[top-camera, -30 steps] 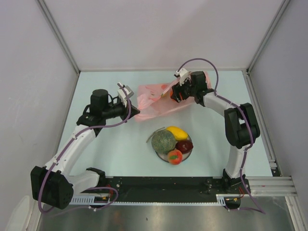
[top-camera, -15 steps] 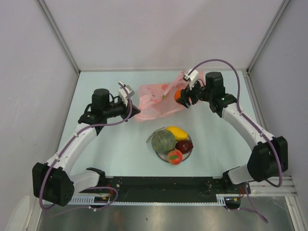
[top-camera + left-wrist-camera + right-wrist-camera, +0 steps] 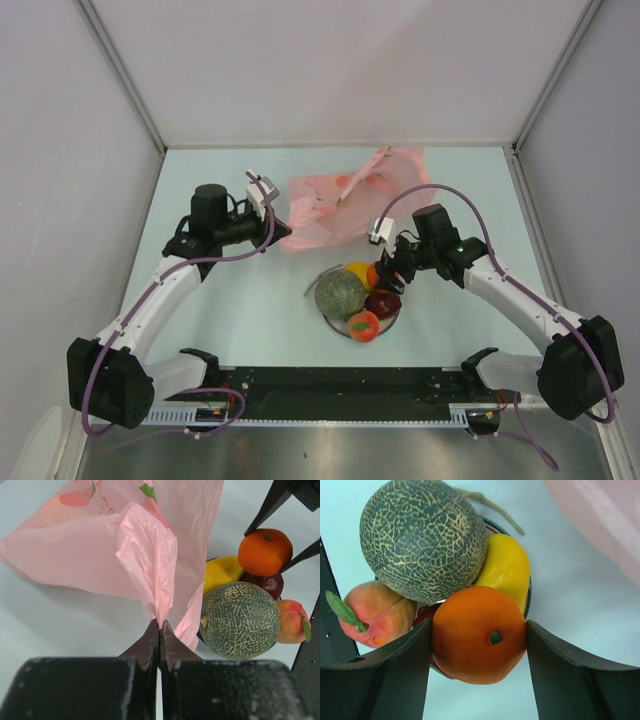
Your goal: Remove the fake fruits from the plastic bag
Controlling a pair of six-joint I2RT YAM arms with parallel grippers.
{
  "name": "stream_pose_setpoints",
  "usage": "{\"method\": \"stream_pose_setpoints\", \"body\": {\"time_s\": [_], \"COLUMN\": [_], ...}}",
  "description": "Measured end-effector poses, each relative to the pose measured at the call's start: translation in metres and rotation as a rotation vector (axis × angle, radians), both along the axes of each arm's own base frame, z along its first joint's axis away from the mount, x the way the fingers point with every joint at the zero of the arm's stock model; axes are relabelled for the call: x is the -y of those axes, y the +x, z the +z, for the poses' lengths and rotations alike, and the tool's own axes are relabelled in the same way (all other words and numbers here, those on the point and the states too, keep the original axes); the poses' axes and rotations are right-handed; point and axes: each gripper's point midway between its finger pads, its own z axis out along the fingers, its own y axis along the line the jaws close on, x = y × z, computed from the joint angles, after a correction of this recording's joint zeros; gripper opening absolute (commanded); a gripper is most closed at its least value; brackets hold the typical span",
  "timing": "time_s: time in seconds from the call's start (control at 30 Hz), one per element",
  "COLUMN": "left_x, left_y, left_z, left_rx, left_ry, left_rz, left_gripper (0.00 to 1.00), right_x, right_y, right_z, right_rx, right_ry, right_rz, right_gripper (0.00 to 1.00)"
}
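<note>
right gripper [image 3: 385,272] with orange ball [image 3: 479,634] above pale table [image 3: 255,315], grey walls [image 3: 70,150]

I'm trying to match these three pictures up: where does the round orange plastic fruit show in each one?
Top external: the round orange plastic fruit is just right of centre.
Left wrist: upper right, beyond the melon.
Right wrist: lower centre, held between the two dark fingers.
Shared landmark: the grey-green netted melon, next to the orange fruit in every view.
</note>
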Motion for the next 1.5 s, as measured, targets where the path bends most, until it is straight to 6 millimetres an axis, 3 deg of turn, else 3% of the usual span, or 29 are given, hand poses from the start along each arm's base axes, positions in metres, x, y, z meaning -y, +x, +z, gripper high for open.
{"method": "stream_pose_setpoints", "body": {"time_s": [0.27, 0.53, 0.83, 1.23, 1.5], "left_x": [0.001, 0.001, 0.001, 0.001, 0.001], "left_y": [0.0, -0.001, -0.001, -0.001, 0.0], "left_z": [0.0, 0.0, 0.0, 0.0, -0.002], "left_rx": [0.0, 0.0, 0.0, -0.001, -0.006], "left_ry": [0.0, 0.0, 0.0, 0.001, 0.003], "left_rz": [-0.002, -0.003, -0.003, -0.002, -0.002], "left_gripper": [0.0, 0.0, 0.0, 0.0, 0.0], "right_x": [0.0, -0.014, -0.017, -0.018, -0.013], "right_y": [-0.007, -0.024, -0.02, -0.008, -0.012], "right_z": [-0.004, -0.013, -0.013, -0.014, -0.013], "right_rx": [0.018, 0.044, 0.061, 0.084, 0.071], "right_ry": [-0.02, -0.041, -0.038, -0.034, -0.034], "right_rz": [0.041, 0.141, 0.146, 0.099, 0.084], "right_gripper": [0.0, 0.02, 0.12, 0.06, 0.04]}}
